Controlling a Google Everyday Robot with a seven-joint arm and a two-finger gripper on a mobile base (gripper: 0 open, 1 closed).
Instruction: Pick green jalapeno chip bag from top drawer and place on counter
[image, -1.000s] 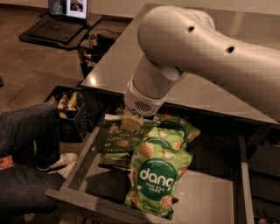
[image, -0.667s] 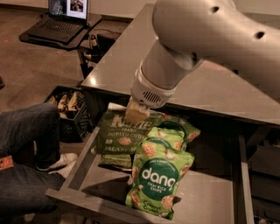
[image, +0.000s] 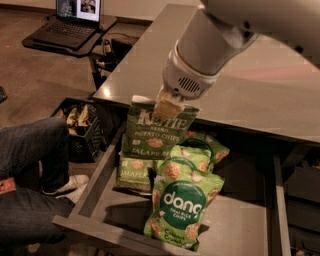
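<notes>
a: in the camera view, which step is the robot at?

b: the lift, by the look of it. the cream two-finger gripper (image: 167, 107), at the tip of the thick white arm, sits at 12 o'clock of the dull olive, crinkly green jalapeno chip bag (image: 156, 134). its fingers are pressed together on the bag's top edge. the bag hangs upright over the back left of the wide, shallow grey top drawer (image: 95, 182).

a: so picked, but not placed?

b: that is the reading. the large, flat, glossy grey counter (image: 250, 85) spreads from 12 to 2 o'clock of the bag. the next move likely calls for raising the bag until its bottom passes the counter's thin front edge, then carrying it toward 1 o'clock and setting it down.

a: what edges matter?

b: that front edge most of all. it runs just behind the bag's top, so the bag's lower half could catch under it. a second olive bag (image: 134, 172) lies flat at 6 o'clock, and the bright green dang bags (image: 182, 202) lie at 5 o'clock. whether the held bag touches them cannot be told.

a: and open room?

b: a broad bare stretch of counter shows beyond the arm. at 9 o'clock stand a black slatted crate (image: 80, 125) and a person's jeans-clad leg (image: 30, 150), so swinging that way looks unwise.
</notes>
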